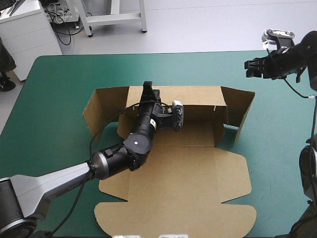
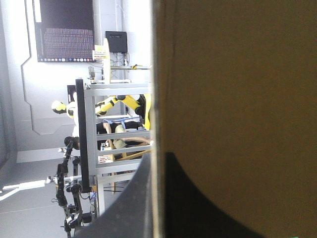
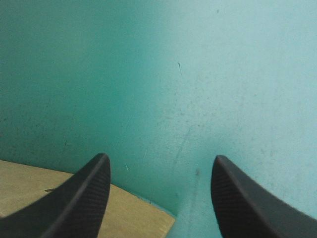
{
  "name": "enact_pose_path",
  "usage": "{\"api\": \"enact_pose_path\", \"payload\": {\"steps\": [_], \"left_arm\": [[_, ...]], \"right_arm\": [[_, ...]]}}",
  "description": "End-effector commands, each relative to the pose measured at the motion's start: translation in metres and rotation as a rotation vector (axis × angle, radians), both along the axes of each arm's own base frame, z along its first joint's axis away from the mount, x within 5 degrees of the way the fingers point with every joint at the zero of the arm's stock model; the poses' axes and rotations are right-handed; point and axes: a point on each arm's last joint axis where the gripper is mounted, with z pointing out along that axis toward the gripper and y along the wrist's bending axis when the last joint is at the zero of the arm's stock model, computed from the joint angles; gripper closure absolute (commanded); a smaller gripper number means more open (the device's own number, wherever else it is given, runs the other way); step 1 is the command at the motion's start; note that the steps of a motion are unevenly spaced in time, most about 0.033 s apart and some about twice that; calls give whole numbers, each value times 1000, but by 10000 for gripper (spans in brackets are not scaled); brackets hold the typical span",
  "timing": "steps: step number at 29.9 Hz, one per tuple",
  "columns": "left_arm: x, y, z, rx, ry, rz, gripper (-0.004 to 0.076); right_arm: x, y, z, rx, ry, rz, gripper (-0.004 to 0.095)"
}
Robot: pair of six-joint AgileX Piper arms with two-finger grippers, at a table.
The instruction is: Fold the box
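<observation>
We are clamping the left tool (image 1: 147, 89) on the raised back wall of the box (image 1: 188, 168), the right tool (image 3: 161, 155) gaping idle over the worktop (image 1: 59, 89), side flaps untucked, lid lying flat.

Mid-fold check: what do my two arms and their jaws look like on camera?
Left arm: grey lower link, then rounded black links, one with a small white dot. Right arm: black where visible. Each ends in two broad black jaws shaped like curved fins, finely textured.

Brown wall of the box (image 2: 237, 74) close up, its edge nipped in the gripper (image 2: 159, 161)
</observation>
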Motion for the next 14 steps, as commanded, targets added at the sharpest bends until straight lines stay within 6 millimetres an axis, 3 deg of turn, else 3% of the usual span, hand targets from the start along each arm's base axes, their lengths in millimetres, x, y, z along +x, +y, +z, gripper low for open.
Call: {"api": "enact_pose_path", "payload": {"steps": [1, 7, 14], "left_arm": [[0, 11, 29, -51, -113, 61, 756], [5, 15, 29, -63, -109, 73, 756], [5, 14, 28, -69, -103, 65, 756]], "right_arm": [[-7, 6, 24, -6, -74, -3, 363], [1, 6, 12, -1, -33, -5, 363], [1, 8, 12, 5, -32, -1, 363]]}}
